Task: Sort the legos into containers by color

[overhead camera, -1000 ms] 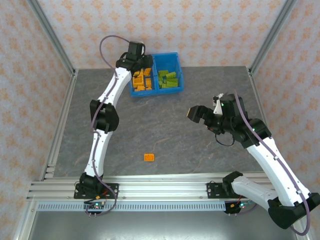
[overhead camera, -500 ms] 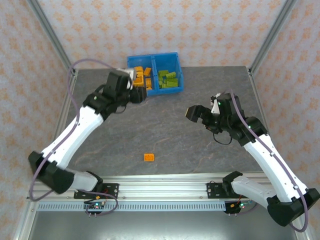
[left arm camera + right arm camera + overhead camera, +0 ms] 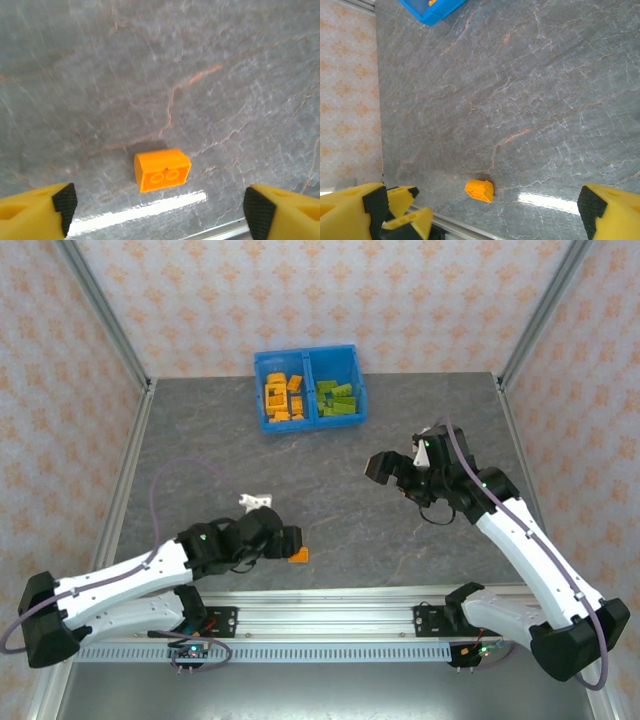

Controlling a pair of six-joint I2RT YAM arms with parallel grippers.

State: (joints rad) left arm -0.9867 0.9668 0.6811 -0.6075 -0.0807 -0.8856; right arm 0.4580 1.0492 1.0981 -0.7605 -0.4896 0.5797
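One orange lego (image 3: 298, 554) (image 3: 162, 170) (image 3: 480, 190) lies alone on the grey table near the front rail, its hollow underside facing the left wrist camera. My left gripper (image 3: 289, 542) (image 3: 160, 212) hovers low just beside it, open, the brick lying ahead of the gap between the fingers. The blue bin (image 3: 315, 423) stands at the back, with orange legos (image 3: 283, 397) in its left compartment and green legos (image 3: 338, 398) in its right one. My right gripper (image 3: 384, 468) (image 3: 480, 215) hangs open above the table's right middle, holding nothing.
The aluminium front rail (image 3: 320, 605) runs just in front of the lone brick. Metal frame posts (image 3: 100, 315) and patterned walls enclose the table. A corner of the bin (image 3: 432, 7) shows in the right wrist view, and the left gripper's yellow fingers (image 3: 405, 220) too.
The left arm has swung from the bin's orange compartment down to the front of the table, beside the lone orange brick. The right gripper has drifted slightly left.
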